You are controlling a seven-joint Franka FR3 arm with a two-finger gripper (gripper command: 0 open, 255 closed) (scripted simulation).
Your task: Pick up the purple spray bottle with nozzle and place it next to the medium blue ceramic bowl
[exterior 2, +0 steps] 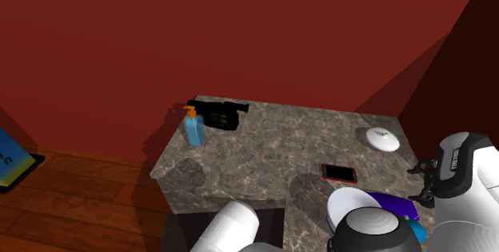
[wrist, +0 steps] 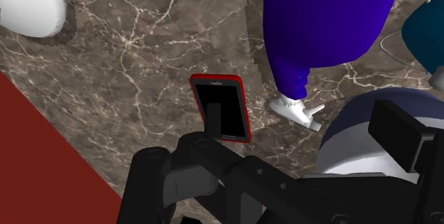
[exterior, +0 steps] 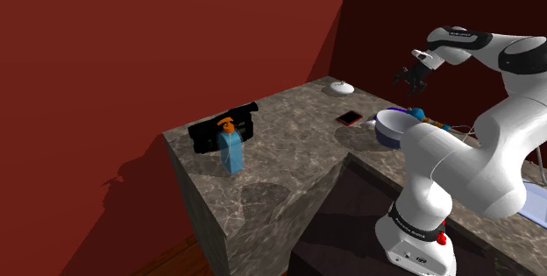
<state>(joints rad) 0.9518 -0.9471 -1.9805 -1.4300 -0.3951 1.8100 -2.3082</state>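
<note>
The counter point(exterior: 289, 147) is dark grey-brown marble with pale veins. The wall point(exterior: 131, 46) is deep red, and the floor point(exterior 2: 80, 182) is brown planks. The spray bottle point(wrist: 324, 23) is purple with a white nozzle point(wrist: 295, 109). The bowl point(wrist: 356, 112) is blue-grey outside and pale inside. The phone point(wrist: 222, 109) has a black screen in a red rim. The pump bottle point(exterior: 233, 153) is light blue with an orange top. The camcorder point(exterior: 221, 127) is black and the dome point(exterior: 338, 88) white. 1 round thing point(wrist: 427, 34) is teal. The arm point(exterior: 456, 156) is white with dark joints, and the gripper point(exterior: 408, 78) is black.
</note>
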